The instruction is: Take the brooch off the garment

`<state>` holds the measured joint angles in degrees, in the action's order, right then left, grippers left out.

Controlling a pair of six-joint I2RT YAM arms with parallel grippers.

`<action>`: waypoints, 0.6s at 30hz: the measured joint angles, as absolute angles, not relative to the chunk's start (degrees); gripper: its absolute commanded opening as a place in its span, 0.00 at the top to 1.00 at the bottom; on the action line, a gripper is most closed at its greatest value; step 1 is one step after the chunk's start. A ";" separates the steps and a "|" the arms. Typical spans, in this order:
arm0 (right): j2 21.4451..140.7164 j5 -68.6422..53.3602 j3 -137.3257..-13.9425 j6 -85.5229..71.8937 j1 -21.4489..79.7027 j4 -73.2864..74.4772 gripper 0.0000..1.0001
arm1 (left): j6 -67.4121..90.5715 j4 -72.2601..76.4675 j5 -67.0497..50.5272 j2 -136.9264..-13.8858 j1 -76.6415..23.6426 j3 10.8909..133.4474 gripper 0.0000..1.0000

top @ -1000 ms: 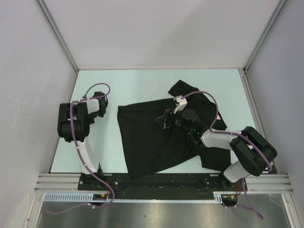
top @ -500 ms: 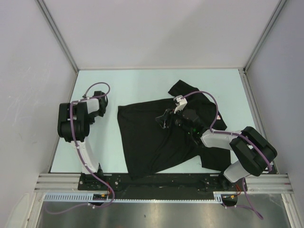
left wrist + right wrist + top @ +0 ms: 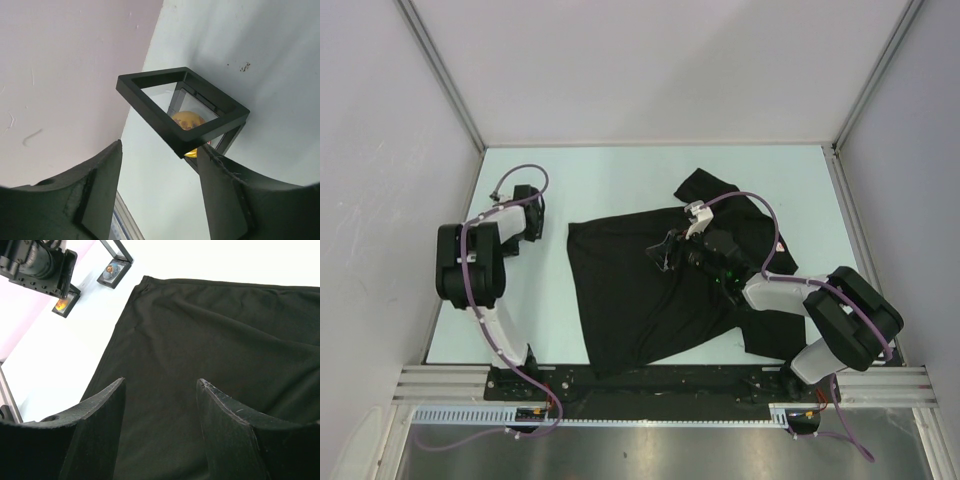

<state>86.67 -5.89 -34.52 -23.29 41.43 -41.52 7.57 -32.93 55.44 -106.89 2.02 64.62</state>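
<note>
The black short-sleeved T-shirt of soft cloth (image 3: 640,290) lies spread with gentle folds on the pale smooth table (image 3: 620,180), from the middle to the right. The right gripper (image 3: 160,382) hangs over its matte cloth, jaws wide apart and holding nothing. At the far left, the left gripper (image 3: 159,150) also has wide jaws. A black square hard frame with a clear window (image 3: 150,82) stands at its fingertips, with a round yellow-orange piece (image 3: 186,120) inside. I cannot tell if the fingers touch the frame.

Lab test cell is indicated. Pale table (image 3: 620,170) is boxed by grey panels (image 3: 660,60), aluminium posts (image 3: 440,75) at far corners.
</note>
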 measured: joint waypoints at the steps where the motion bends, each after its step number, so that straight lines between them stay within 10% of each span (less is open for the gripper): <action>1: 86.67 -5.89 -34.52 -23.29 41.45 -41.52 0.38 | 7.55 -32.97 55.16 -106.52 1.91 64.62 0.31; 18: 74.04 4.36 -34.52 -24.97 42.92 -24.88 0.34 | 12.21 -33.36 29.43 -81.06 -11.92 63.90 0.21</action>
<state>74.04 4.36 -34.52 -24.97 42.92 -24.88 12.21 -33.36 29.43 -81.06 -11.92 63.90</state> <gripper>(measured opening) 0.640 0.737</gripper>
